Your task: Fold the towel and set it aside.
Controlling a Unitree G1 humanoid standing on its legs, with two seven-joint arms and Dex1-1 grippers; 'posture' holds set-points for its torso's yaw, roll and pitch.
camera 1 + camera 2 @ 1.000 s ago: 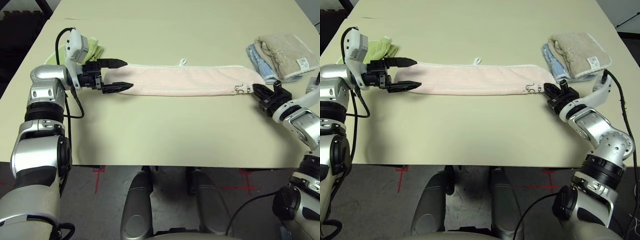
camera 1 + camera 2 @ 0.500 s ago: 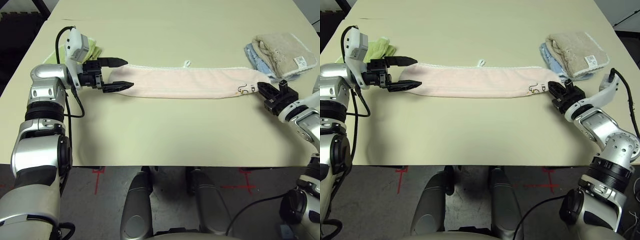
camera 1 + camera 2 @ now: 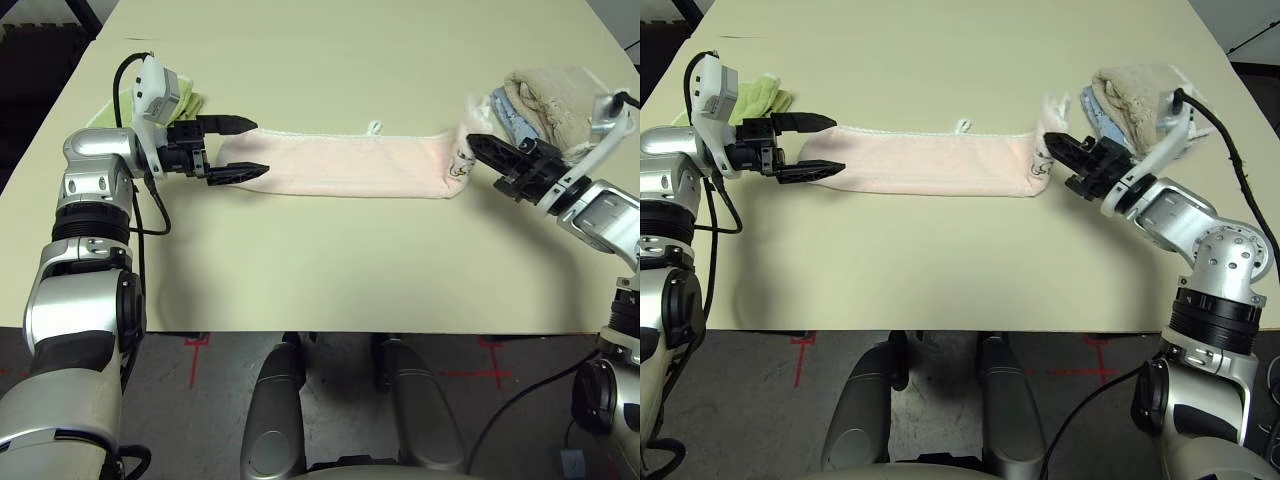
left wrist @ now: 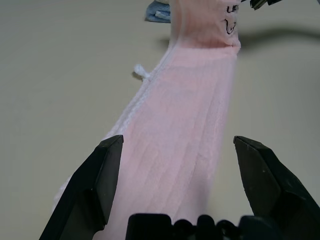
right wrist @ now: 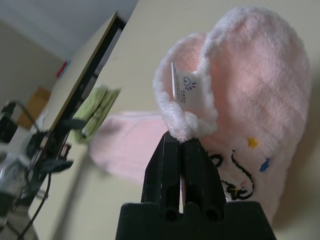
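Observation:
The pale pink towel (image 3: 350, 165) lies as a long narrow strip across the table. Its right end, with the dark embroidered mark, is raised off the table and curled back. My right gripper (image 3: 474, 143) is shut on the fluffy edge of that end (image 5: 182, 127), beside a small white label (image 5: 186, 90). My left gripper (image 3: 255, 147) is open at the towel's left end, one finger on either side of the strip. In the left wrist view, the towel (image 4: 190, 115) runs away between its fingers (image 4: 107, 170).
A lime-green cloth (image 3: 190, 100) lies just behind my left gripper. Folded beige and light-blue towels (image 3: 545, 95) are stacked at the back right, close behind my right wrist. The table's front edge (image 3: 350, 330) runs in front of both arms.
My right gripper has lifted the towel's right end and carried it leftwards, so the strip on the table is shorter. The left arm has not moved.

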